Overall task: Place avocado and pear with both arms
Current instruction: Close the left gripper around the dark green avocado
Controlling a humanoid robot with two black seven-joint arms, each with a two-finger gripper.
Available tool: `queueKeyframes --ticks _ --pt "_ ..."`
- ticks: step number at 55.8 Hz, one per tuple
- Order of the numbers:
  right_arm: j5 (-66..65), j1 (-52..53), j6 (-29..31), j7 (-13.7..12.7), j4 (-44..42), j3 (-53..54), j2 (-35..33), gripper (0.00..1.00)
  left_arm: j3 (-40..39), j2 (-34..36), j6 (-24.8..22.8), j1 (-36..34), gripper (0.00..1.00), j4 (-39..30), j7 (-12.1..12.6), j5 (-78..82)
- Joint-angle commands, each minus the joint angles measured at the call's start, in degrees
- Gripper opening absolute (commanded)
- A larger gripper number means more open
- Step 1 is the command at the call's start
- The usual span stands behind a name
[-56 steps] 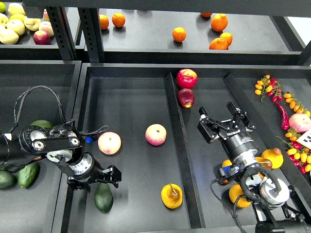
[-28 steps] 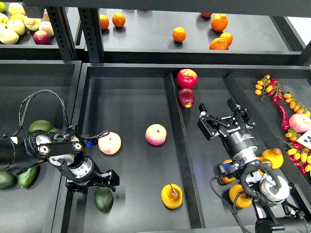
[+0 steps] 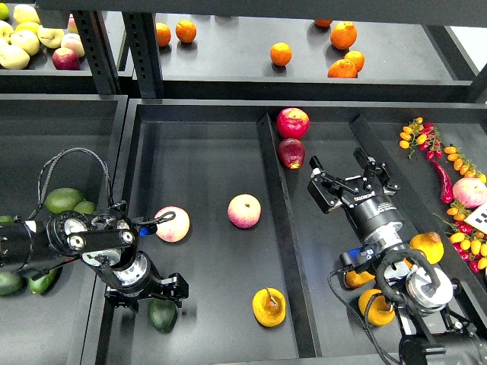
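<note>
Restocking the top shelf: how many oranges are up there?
7 oranges: two at left, one mid-shelf, four at right. Another at the back edge may be hidden.

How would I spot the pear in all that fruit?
Look at the large middle tray, along its near edge. The pear lies right of the dark green avocado. Unlike the pink peaches farther back, it is golden yellow-orange with a short stem.

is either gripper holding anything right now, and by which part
Right gripper: open, holding nothing. Left gripper sits directly over the avocado, hiding its top; the fingers are open and do not grip it. The pear lies free.
</note>
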Motion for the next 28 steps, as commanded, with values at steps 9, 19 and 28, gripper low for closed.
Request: queueKeyframes --ticks 9,19,28 --pt "0.1 0.0 0.0 0.0 0.1 0.1 0.0 1.0 0.1 -1.1 0.0 0.7 0.93 1.1 0.0 -0.2" --pt "0.1 0.0 0.0 0.0 0.0 0.1 0.0 1.0 0.1 -1.4 0.0 0.7 0.82 1.3 0.0 -0.2" --pt "0.1 0.1 0.0 0.0 0.0 0.0 0.0 1.0 -0.5 -0.9 0.0 1.0 0.7 1.3 0.0 -0.3"
